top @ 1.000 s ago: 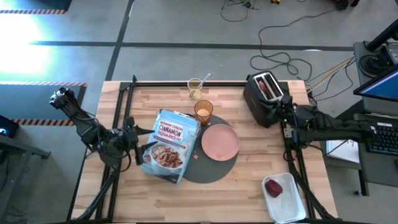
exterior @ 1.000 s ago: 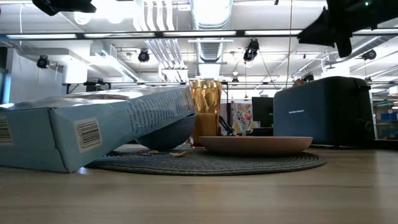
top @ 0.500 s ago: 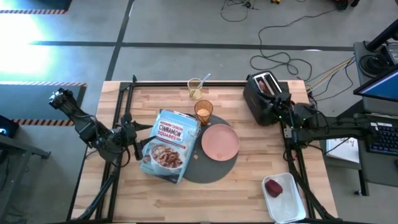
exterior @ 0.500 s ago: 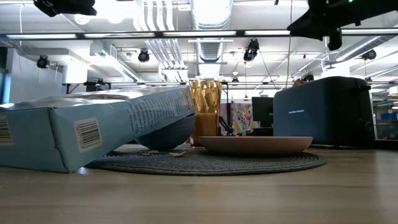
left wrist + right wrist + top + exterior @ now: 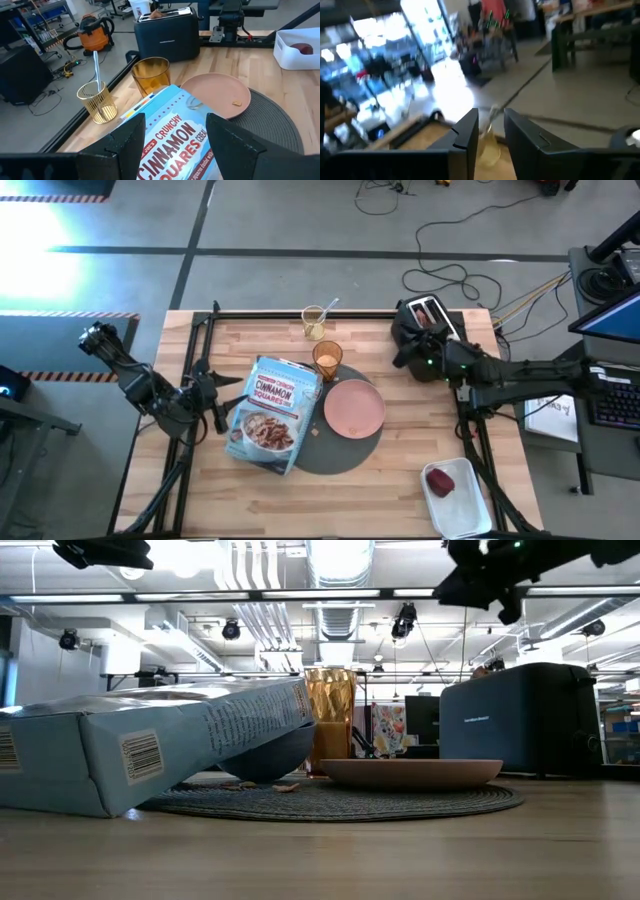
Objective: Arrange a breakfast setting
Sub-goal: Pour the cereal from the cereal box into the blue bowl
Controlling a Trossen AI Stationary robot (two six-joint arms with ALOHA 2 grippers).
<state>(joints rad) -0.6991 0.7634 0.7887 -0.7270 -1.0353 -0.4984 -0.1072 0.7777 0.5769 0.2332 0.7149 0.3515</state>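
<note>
Moved since the earlier frames: the right hand (image 5: 408, 352), which was right of the black toaster (image 5: 428, 337), is now seen swung over the toaster's left edge, upper right of the high view. Its fingers (image 5: 467, 135) are held narrowly apart with nothing pinched between them. Nothing else on the bench (image 5: 380, 490) is seen shifted.

The toast slice (image 5: 430, 313) is seen still sitting in the toaster slot, so that piece of the setting is judged not yet fetched; the right hand's sweep is judged as an approach to it, or a pass toward the mat.

The dark-grey mat (image 5: 345, 450) lies at frame centre in the high view. The pink plate (image 5: 354, 407) rests on its right part, with a crumb on it in the left wrist view. The amber tumbler (image 5: 327, 358) stands at the mat's upper edge. The blue bowl (image 5: 275, 755) is mostly hidden under the cereal box (image 5: 270, 412), which is propped on it. The red apple (image 5: 440, 480) lies in the white tray (image 5: 470, 515) at lower right, well apart from the mat. A wire cup (image 5: 314, 322) with a handle sticking out stands above the tumbler; whether that is the spoon cannot be told.

The left hand (image 5: 215, 408) is parked just left of the box, fingers (image 5: 132, 137) spread, nothing held.
</note>
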